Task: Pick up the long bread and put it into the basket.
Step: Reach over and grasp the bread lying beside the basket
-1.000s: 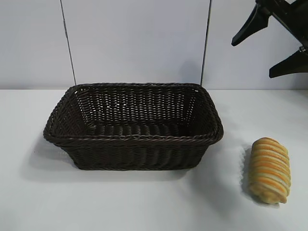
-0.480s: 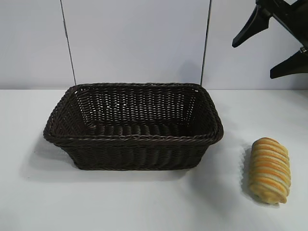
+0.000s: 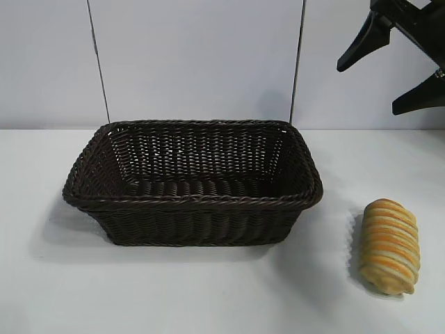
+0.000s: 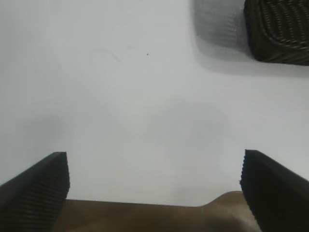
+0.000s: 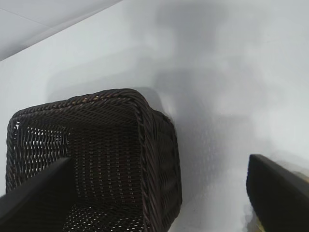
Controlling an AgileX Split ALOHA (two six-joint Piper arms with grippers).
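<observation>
Near the worktop's right front corner lies the long golden striped bread [image 3: 389,246], outside the dark brown woven basket [image 3: 192,202]. High above, the right tool [image 3: 396,66] hangs wide open, ready to grab.

Dark brown basket [image 3: 192,202]; yellow, orange-striped long bread [image 3: 389,245]

The right gripper [image 3: 396,66] is cut off by the exterior view's edge, above the long bread [image 3: 390,245]. In the right wrist view, a yellowish sliver beside the basket [image 5: 149,145] is perhaps that bread, mostly hidden.
</observation>
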